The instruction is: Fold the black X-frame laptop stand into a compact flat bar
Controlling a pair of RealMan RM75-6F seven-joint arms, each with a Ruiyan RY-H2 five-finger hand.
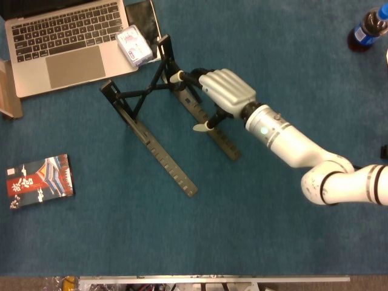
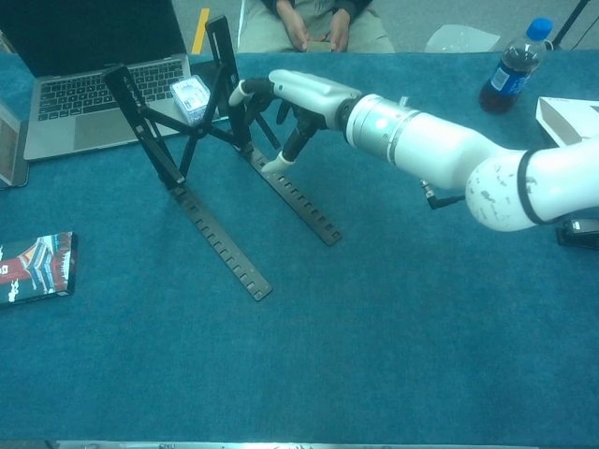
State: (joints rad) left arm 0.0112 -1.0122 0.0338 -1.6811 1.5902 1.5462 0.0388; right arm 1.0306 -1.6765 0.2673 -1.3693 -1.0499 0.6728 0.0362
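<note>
The black X-frame laptop stand point(image 1: 161, 156) stands unfolded on the blue cloth, its two notched rails running toward the front right and its crossed struts raised at the laptop end point(image 2: 222, 245). My right hand point(image 1: 225, 90) hovers over the upper part of the stand's right rail, fingers spread and holding nothing. One fingertip point(image 2: 239, 91) lies close to the tall upright post, while the thumb point(image 2: 277, 165) sits at the rail. The chest view shows the same hand point(image 2: 314, 94) just right of the struts. My left hand is in neither view.
An open laptop point(image 1: 66, 42) with a small card box point(image 1: 134, 45) on it sits behind the stand. A booklet point(image 1: 39, 180) lies at the left edge. A dark bottle point(image 2: 510, 70) and a white box point(image 2: 566, 110) stand far right. A person point(image 2: 314, 23) sits behind the table.
</note>
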